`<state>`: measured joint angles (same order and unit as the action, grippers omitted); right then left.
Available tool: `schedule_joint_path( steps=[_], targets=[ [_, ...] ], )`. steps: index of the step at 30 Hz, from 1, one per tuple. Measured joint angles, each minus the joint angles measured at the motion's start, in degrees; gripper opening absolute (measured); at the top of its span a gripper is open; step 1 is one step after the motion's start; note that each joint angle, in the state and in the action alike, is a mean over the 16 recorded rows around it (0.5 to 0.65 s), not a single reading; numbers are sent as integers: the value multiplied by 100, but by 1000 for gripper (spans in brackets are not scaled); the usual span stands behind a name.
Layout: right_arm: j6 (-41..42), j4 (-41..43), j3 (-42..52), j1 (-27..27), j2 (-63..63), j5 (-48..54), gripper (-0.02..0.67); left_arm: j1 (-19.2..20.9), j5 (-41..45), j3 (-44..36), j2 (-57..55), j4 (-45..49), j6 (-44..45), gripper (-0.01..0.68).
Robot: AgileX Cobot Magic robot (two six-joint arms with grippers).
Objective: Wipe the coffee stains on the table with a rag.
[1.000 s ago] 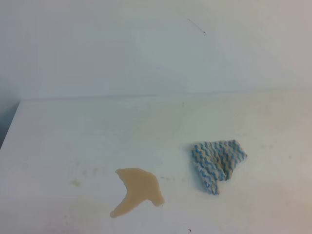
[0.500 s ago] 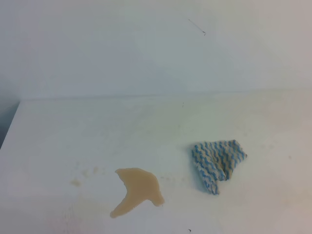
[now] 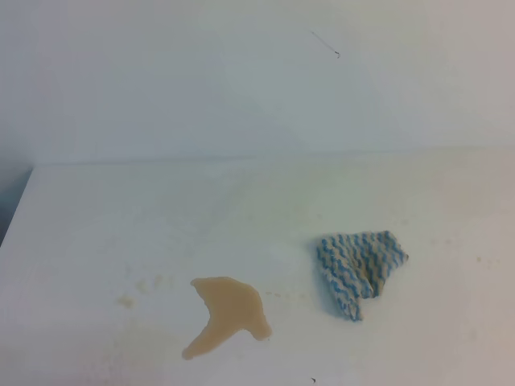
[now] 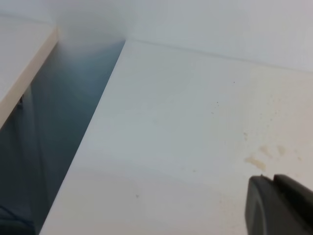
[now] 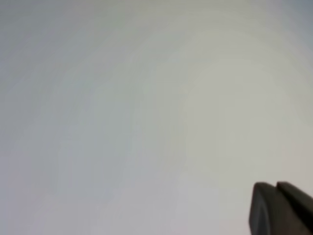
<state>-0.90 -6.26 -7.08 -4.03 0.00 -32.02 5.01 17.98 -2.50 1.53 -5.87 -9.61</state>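
Note:
The coffee stains [image 3: 228, 314] form a tan boomerang-shaped puddle on the white table [image 3: 121, 225], front centre in the exterior high view. To its right lies the rag [image 3: 360, 269], crumpled, with blue, white and yellowish zigzag stripes. No arm reaches into that view. In the left wrist view only the dark tips of my left gripper [image 4: 274, 182] show at the bottom right, pressed together with nothing between them. The right wrist view is the same: my right gripper [image 5: 277, 188] is shut and empty over blank white surface.
Small tan specks [image 3: 125, 301] lie left of the puddle and also show in the left wrist view as tan specks [image 4: 255, 161]. The table's left edge [image 4: 100, 105] drops into a dark gap, with another white surface [image 4: 19, 54] beyond. A white wall [image 3: 241, 80] stands behind.

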Motion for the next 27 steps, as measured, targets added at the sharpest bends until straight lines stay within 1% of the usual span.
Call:
schedule_joint_path(
  steps=[10,15,20,27],
  targets=[
    [1355,-192,-1412,0,320,440,-4,0,29,0,0,0,2,-1],
    [1680,-253,-2078,0,854,958,-4,0,40,0,0,0,3,-1],
    [1695,-280,-2739,0,1642,1983,-4,0,34,0,0,0,5,-1],
    [1552,-478,-3556,0,2930,4050,-4,0,51,0,0,0,4,-1]
  ],
)
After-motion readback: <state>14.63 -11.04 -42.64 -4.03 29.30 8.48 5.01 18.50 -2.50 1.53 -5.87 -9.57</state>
